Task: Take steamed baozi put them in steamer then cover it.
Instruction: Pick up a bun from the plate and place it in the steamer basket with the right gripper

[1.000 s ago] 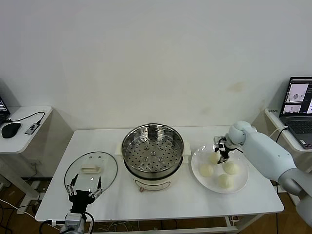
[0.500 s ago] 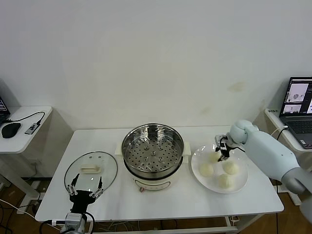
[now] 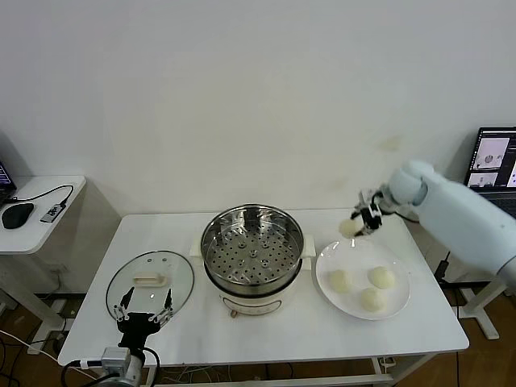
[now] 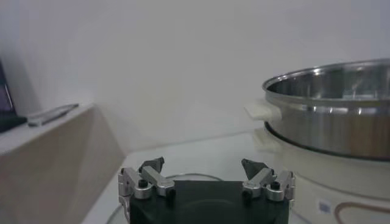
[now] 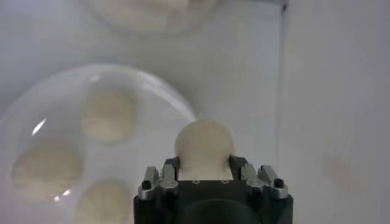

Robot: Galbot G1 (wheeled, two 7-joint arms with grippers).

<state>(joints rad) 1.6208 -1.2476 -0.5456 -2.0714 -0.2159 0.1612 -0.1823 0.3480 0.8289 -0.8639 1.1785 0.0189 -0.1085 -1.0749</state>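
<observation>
- Three cream-white baozi (image 3: 359, 285) lie on a white plate (image 3: 401, 303); a fourth baozi (image 3: 347, 228) is lifted above its rim.
- Steel steamer (image 3: 252, 244), perforated floor bare, sits mid-tabletop.
- Glass cover (image 3: 151, 280) lies flat, handle up, left of it.

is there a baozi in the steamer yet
No, the steamer shows only its bare perforated floor; the right hand holds one baozi above the plate.

Four baozi (image 3: 348, 228), one steamer (image 3: 252, 246), one cover (image 3: 151, 280), one plate (image 3: 399, 300).
</observation>
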